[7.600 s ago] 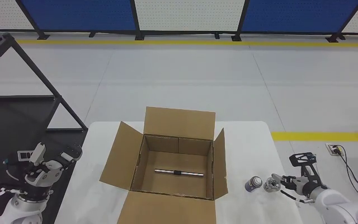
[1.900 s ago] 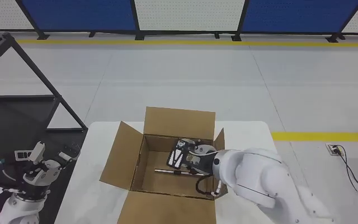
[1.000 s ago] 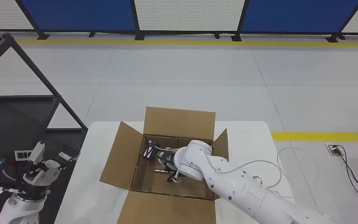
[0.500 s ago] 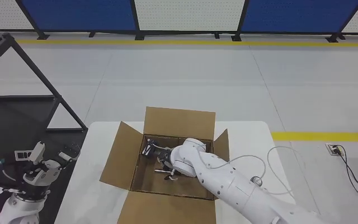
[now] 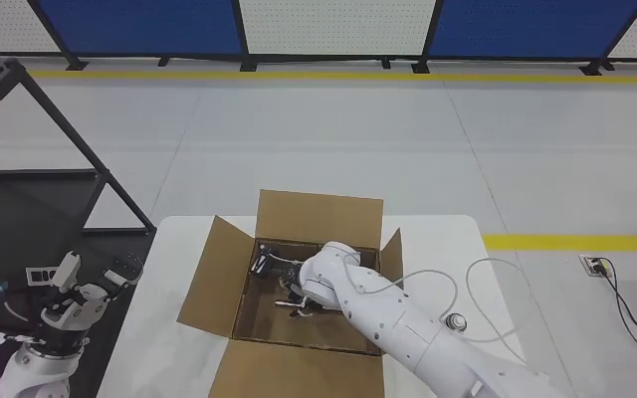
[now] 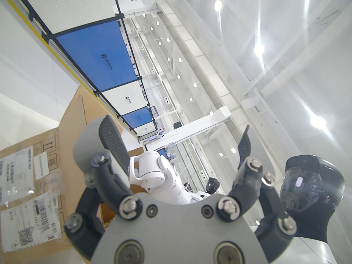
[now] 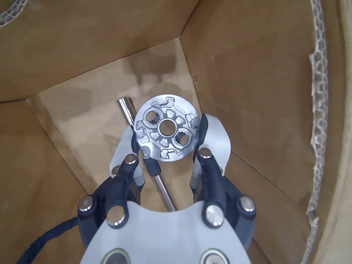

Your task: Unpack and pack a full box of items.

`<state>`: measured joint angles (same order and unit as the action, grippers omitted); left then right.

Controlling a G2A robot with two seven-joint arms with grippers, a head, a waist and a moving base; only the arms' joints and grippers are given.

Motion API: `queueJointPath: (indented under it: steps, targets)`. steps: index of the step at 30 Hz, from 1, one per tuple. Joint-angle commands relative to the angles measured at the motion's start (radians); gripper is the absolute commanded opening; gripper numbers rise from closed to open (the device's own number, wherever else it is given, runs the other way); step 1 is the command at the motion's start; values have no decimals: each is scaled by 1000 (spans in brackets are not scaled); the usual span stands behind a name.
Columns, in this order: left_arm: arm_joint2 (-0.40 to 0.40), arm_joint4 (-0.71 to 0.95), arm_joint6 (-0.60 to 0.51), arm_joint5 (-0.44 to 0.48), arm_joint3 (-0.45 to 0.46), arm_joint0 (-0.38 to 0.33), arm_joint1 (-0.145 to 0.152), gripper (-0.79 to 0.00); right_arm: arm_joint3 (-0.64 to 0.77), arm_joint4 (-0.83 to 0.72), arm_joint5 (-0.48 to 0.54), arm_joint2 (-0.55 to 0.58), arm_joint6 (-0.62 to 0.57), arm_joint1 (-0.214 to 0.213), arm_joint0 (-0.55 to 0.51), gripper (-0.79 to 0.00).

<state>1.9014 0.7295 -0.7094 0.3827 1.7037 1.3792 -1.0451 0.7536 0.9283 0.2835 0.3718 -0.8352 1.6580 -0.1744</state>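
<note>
An open cardboard box (image 5: pixel 318 215) stands in the middle of the white table (image 5: pixel 169 348). My right arm reaches down into it, with my right gripper (image 5: pixel 289 298) low over the left part of the floor. In the right wrist view that gripper (image 7: pixel 167 132) is opening around a round cast metal disc (image 7: pixel 167 129) with holes, still between its fingers just above a shiny metal rod (image 7: pixel 164 190) lying on the box floor (image 7: pixel 82 127). My left gripper (image 5: pixel 97 271) hangs off the table's left edge; its fingers (image 6: pixel 112 141) stand open, pointing up with nothing between them.
A small dark can (image 5: pixel 456 321) stands on the table to the right of the box. The box's flaps are spread outward on all sides, and its outer wall with labels (image 6: pixel 30 171) lies close to my left gripper. A black frame (image 5: pixel 60 139) stands at the left.
My right arm has carried the metal disc from beside the can into the box and lowered it over the rod, shifting slightly left in the last second. The left arm stayed still.
</note>
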Motion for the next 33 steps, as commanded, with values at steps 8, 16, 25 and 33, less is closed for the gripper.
queueJointPath:
  steps: [8, 16, 25, 33]
  targets:
    - [0, 0, 0, 0, 0, 0, 0, 0, -13, 24, -2, 26, -9, 12, -2, -240]
    - [0, 0, 0, 0, 0, 0, 0, 0, 11, 49, -9, 60, -36, 4, -20, -123]
    - [0, 0, 0, 0, 0, 0, 0, 0, 194, 143, -60, 135, -68, -48, -72, -25]
    - [0, 0, 0, 0, 0, 0, 0, 0, 723, 355, -142, 329, -257, -170, -278, -28]
